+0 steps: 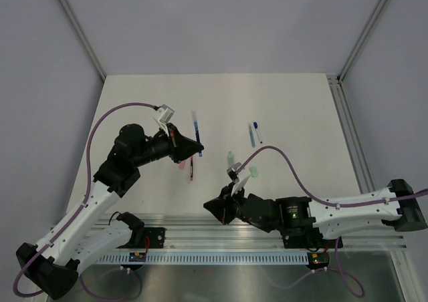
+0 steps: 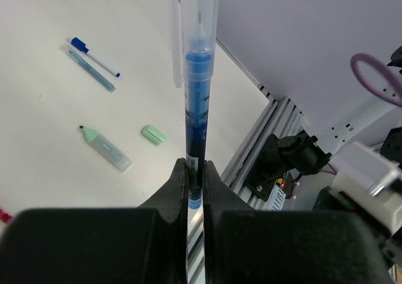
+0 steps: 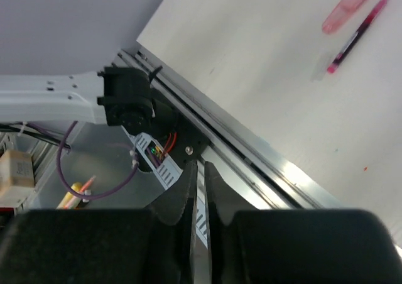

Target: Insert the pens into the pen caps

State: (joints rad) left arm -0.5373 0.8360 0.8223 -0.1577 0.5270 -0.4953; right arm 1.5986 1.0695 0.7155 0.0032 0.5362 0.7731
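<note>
- Claw on the left [image 2: 195, 171] is clamped on the blue pen [image 2: 193, 108]. The pen's long axis runs crosswise to the fingers, and a clear tube seems to sit over the tip.
- Red pen [image 1: 192, 169] and pink cap [image 1: 182, 162] lie side by side on the table [image 1: 294, 101], just beside that claw.
- Claw on the right [image 3: 199, 171] is pinched almost closed on nothing. The red pen and pink cap lie off to its left, so I'd guess it's the free one to grab them.

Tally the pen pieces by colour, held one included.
Blue: 3 (held pen, small pen, pale tube)
Green: 2 (green body, green cap)
Red/pink: 2 (red pen, pink piece)
Clear: 1 (clear cap on held pen's tip)
Total: 8
</note>
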